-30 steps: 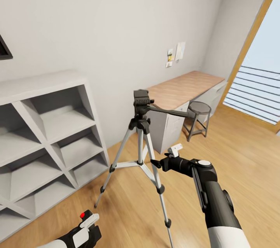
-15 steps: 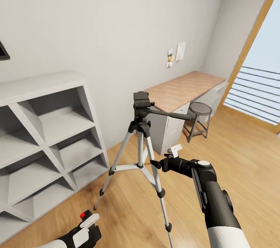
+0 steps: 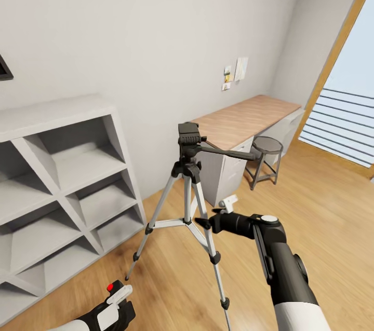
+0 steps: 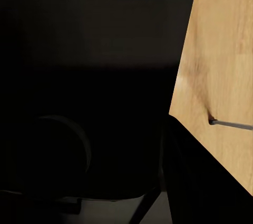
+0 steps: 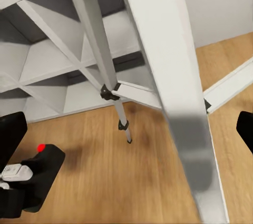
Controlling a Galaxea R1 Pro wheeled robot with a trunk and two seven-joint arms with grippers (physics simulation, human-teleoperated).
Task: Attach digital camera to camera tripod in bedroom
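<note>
Head view | wood plank floor [image 3: 322, 201] | white wall [image 3: 130, 25] | cube shelves [image 3: 62, 185]

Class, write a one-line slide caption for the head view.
Right gripper reaches toward a leg of the camera tripod while the left gripper holds the digital camera low.

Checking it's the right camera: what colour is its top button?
Red button, clearest in the right wrist view.
</note>
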